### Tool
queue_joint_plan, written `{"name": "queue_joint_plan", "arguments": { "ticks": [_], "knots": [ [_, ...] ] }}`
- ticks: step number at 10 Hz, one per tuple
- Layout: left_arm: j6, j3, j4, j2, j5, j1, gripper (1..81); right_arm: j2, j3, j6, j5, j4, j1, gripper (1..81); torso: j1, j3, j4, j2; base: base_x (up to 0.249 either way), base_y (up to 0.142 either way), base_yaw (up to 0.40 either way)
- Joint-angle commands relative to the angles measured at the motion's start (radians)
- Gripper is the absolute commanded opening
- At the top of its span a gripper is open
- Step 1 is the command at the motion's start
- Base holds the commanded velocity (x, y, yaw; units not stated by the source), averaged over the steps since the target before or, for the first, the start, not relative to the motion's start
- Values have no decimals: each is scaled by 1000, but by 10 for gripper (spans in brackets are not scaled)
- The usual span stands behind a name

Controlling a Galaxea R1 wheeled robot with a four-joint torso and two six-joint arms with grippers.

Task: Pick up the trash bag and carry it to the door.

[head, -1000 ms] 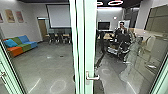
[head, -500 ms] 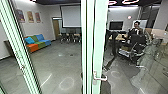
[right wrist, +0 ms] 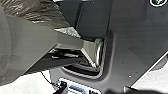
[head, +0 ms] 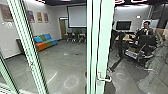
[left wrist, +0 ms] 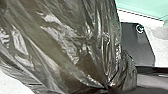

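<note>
The trash bag, dark, shiny and translucent, hangs in large folds in the left wrist view (left wrist: 62,47). Its plastic gathers to a tight neck where my left gripper (left wrist: 107,88) is shut on it. Part of the same brown, wrinkled bag (right wrist: 35,11) also appears in the right wrist view, beyond a grey robot part. A glass door with a pale green frame (head: 104,42) and a metal lever handle (head: 104,79) stands close in front in the head view.
Another pale green frame post (head: 29,50) slants at the left. Through the glass are a colourful sofa (head: 45,41), a projector screen (head: 77,16), chairs (head: 76,36), and at the right a person (head: 146,28) behind a control rig (head: 142,48).
The head camera's view has swung to the left, bringing more of the left wall and the left post into sight. The lever handle still points the same way.
</note>
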Motion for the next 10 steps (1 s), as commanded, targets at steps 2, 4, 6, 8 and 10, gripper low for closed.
{"name": "queue_joint_plan", "arguments": {
  "ticks": [2,4,6,8,10],
  "knots": [
    [7,-13,9,4,48,-54,10,2,12,-4,-58,-8,40,811,0,0,0,0,0,0,43],
    [7,-13,4,4,48,-54,10,2,12,-4,-58,-8,40,811,0,0,0,0,0,0,0],
    [5,-13,-5,2,48,-54,10,2,9,-2,-58,4,40,811,0,0,0,0,39,-79,0],
    [5,-13,-5,5,47,-54,10,2,9,-2,-58,7,40,811,-1,0,0,0,45,-42,0],
    [5,-13,-5,5,47,-54,10,4,9,-2,-58,9,40,811,0,0,0,0,0,0,0]
  ]
}}
